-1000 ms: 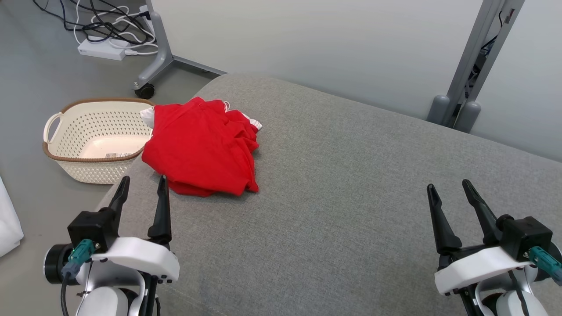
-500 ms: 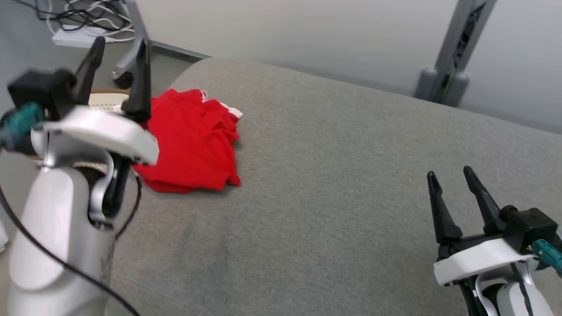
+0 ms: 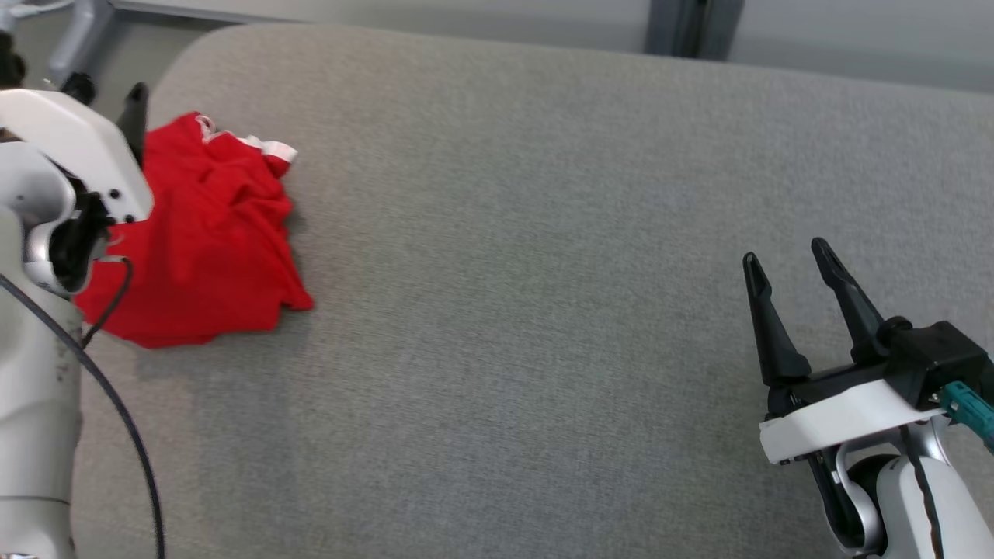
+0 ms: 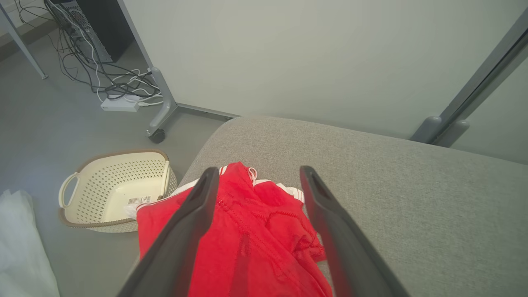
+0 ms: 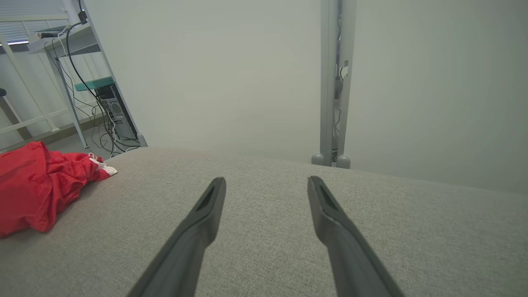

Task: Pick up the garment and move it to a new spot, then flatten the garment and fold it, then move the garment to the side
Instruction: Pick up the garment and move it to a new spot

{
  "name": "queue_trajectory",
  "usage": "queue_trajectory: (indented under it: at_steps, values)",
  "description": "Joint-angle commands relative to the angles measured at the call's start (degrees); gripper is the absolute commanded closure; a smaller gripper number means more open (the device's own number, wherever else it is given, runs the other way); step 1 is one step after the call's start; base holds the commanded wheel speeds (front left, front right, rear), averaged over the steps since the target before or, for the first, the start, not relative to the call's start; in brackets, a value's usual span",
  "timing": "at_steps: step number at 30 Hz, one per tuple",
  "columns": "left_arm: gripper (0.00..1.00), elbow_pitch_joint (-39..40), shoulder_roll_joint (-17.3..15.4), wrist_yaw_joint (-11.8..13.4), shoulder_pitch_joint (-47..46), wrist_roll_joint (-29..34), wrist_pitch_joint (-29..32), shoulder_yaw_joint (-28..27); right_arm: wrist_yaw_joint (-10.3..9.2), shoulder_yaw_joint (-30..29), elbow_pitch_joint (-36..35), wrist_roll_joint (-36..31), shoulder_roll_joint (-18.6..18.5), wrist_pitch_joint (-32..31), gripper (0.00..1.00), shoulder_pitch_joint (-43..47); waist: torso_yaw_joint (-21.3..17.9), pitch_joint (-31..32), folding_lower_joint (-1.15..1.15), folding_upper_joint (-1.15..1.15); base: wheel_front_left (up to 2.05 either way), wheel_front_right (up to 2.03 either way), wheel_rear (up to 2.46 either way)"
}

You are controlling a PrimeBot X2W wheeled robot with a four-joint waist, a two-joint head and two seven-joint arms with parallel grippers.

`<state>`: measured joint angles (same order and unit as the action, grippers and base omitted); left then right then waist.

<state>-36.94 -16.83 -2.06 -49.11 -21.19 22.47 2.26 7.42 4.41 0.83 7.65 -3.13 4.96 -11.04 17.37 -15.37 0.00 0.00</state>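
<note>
R gripper (image 3: pixel 784 252): near right, above grey fabric cushion (image 3: pixel 543 326), fingers apart, empty.
L gripper (image 4: pixel 260 170): left, fingers wide apart, over garment, nothing clamped.
Garment: crumpled red cloth garment (image 3: pixel 210 233) w/ white trim, bunched at cushion's far-left corner.
Basket: cream perforated plastic basket (image 4: pixel 115 194), on floor, further left.

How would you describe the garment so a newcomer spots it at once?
Start at the grey cushioned surface and go to its left end, beside the cream perforated basket on the floor. The garment lies crumpled there: bright red with white trim, unlike the plain grey around it.
</note>
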Motion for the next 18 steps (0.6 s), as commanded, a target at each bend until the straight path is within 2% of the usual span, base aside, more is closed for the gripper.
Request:
queue_trajectory:
  at_steps: [1,6,10,11,12,13,14,15,18]
  values:
    - [0.0,-3.1,-1.1,-0.3,-1.9,-0.7,0.5,-0.8,0.13,0.2,-0.6,-0.2,-0.6,-0.1,0.0,-1.0,-3.3,-4.0,0.0,0.0,0.0,0.0,0.0]
    - [0.0,-11.9,-3.8,0.0,-4.3,-1.3,1.4,-1.9,0.13,1.0,-0.9,-0.1,-1.1,-0.1,0.0,-2.5,-5.0,-6.8,0.0,0.0,0.0,0.0,0.0]
    - [0.0,-17.5,-4.6,0.3,-5.3,-2.2,1.9,-2.4,0.13,1.6,-0.8,-0.1,-1.5,-0.1,0.0,-3.2,-5.7,-8.1,0.0,0.0,0.0,0.0,0.0]
    - [0.13,-18.7,-4.8,0.1,-5.6,-2.2,2.1,-2.4,0.13,1.8,-0.8,-0.1,-1.6,-0.1,0.0,-3.4,-5.8,-8.3,0.0,0.0,0.0,0.0,0.0]
    - [0.35,-19.6,-5.1,-0.1,-5.9,-2.4,2.0,-2.5,0.12,1.9,-0.8,0.0,-1.6,-0.1,0.0,-3.6,-5.9,-8.5,0.0,0.0,0.0,0.0,0.0]
    - [0.66,-20.4,-5.3,-0.1,-6.2,-2.6,1.7,-2.6,0.12,2.1,-0.7,0.0,-1.7,-0.1,0.0,-3.8,-6.0,-8.6,0.0,0.0,0.0,0.0,0.0]
    - [0.66,-20.4,-5.3,-0.1,-6.2,-2.6,1.7,-2.6,0.12,2.1,-0.7,0.0,-1.7,-0.1,0.0,-3.8,-6.0,-8.6,0.0,0.0,0.0,0.0,0.0]
    - [1.0,-21.2,-5.3,-0.4,-6.2,-2.5,1.5,-2.5,0.13,2.2,-0.6,0.0,-1.9,-0.1,0.0,-3.9,-6.0,-8.6,0.0,0.0,0.0,0.0,0.0]
    - [1.0,-22.1,-5.8,0.1,-7.1,-1.9,-2.0,-2.3,0.13,1.9,-0.7,-0.1,-2.2,-0.2,0.0,-4.0,-5.8,-8.5,0.0,0.0,0.0,0.0,0.0]
